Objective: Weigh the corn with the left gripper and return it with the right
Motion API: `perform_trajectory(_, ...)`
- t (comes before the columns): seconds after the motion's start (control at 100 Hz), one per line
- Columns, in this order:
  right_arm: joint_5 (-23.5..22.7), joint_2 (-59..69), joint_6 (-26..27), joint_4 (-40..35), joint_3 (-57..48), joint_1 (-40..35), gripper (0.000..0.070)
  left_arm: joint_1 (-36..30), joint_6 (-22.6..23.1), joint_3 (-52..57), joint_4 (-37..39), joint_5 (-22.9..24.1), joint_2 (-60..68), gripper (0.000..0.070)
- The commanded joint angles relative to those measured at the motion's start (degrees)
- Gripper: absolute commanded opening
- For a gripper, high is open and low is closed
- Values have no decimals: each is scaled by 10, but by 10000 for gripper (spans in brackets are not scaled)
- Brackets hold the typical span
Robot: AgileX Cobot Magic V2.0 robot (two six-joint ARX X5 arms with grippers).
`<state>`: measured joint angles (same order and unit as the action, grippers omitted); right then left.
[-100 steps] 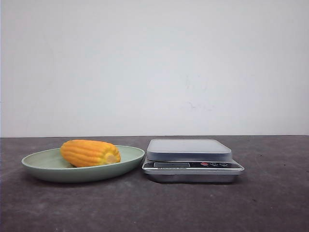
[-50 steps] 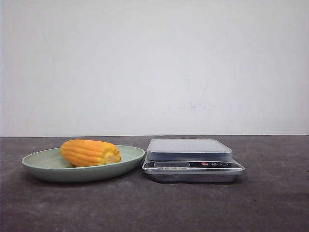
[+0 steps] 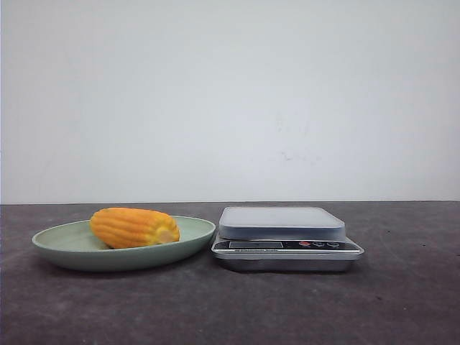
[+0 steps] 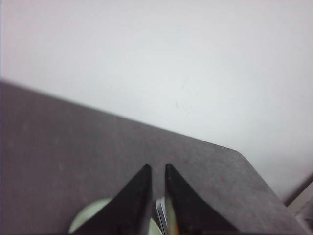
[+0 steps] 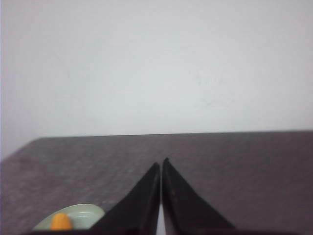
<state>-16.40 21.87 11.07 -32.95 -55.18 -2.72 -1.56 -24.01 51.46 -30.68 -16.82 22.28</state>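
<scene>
No visible change anywhere.

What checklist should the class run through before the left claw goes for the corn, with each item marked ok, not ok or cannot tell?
1. Corn lies on the green plate, nothing covering it: ok.
2. Scale platform is bare: ok.
3. Scale sits beside the plate, on the robot's right: ok.
4. Left claw open enough to take the corn: not ok, fingers nearly together.
5. Right claw holds nothing: ok, fingers closed.
6. Scale display on and zeroed: cannot tell.

Corn (image 3: pixel 134 227) in plate (image 3: pixel 57 248) — scale (image 3: pixel 286 238) just right.
</scene>
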Motion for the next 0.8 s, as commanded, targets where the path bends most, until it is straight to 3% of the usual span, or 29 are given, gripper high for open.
perform_trajectory(0.0,3,28,-45,-19,-59,0,0,0,73,78,-28,-2,39,6)
perform_trajectory(0.09,1,53,-45,-23,-93,0,0,0,117,152,-72,-3,85,9)
perform_trajectory(0.14,-3,60,-45,-22,-101,0,0,0,128,183,-90,-11,104,48)
perform_trajectory(0.18,-3,61,-44,-22,-103,0,0,0,130,200,-101,-19,115,106)
perform_trajectory(0.22,-3,61,-43,-23,-103,0,33,0,130,211,-106,-26,122,206)
perform_trajectory(0.26,-4,61,-42,-23,-103,0,168,0,130,214,-107,-30,125,355)
perform_trajectory(0.32,-7,61,-41,-23,-103,0,507,0,127,214,-111,-30,125,606)
perform_trajectory(0.36,-7,61,-37,-23,-103,0,699,0,124,214,-119,-30,125,700)
perform_trajectory(0.64,-7,61,-35,-40,-103,0,700,-1,118,212,-226,-26,125,700)
perform_trajectory(0.79,-7,61,-32,-49,-103,-1,700,-9,28,196,-234,-25,136,700)
